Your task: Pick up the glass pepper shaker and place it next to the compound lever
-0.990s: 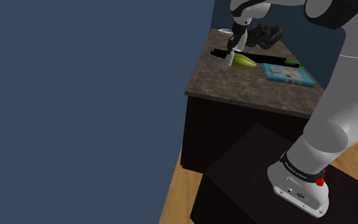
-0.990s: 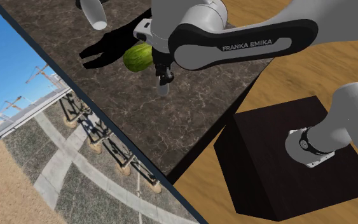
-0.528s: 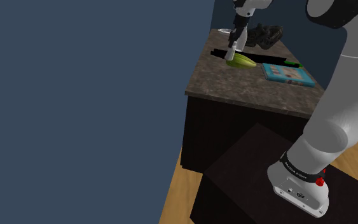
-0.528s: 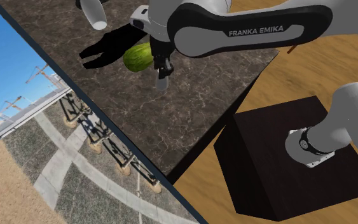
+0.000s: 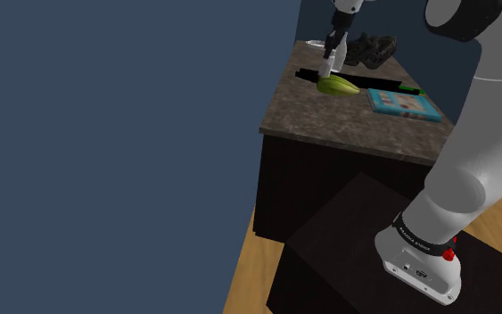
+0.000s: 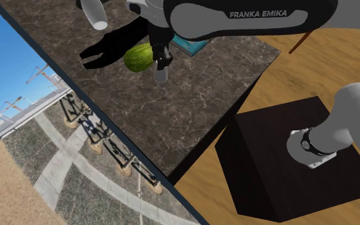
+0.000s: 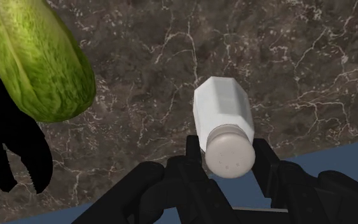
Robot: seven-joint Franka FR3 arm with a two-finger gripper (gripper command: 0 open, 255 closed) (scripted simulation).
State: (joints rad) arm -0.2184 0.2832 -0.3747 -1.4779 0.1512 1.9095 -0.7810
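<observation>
The hand (image 7: 229,158) clasps a white, faceted pepper shaker (image 7: 224,118) just below its rounded, perforated cap, tilted over the dark marbled table (image 7: 171,57), near a green leafy vegetable (image 7: 41,57) and the black compound lever (image 7: 9,153).

This looks like a home kitchen: a dark, white-veined stone countertop (image 6: 197,102) sits on a dark cabinet (image 5: 280,183) over a wood-plank floor (image 6: 313,70), beside a plain blue wall (image 5: 106,152). A leafy green vegetable (image 6: 139,57) lies on the counter, with a white shaker (image 7: 225,124) with a holed cap close by. Past the wall, sky, grass and paved paths (image 6: 31,153) show outdoors.
</observation>
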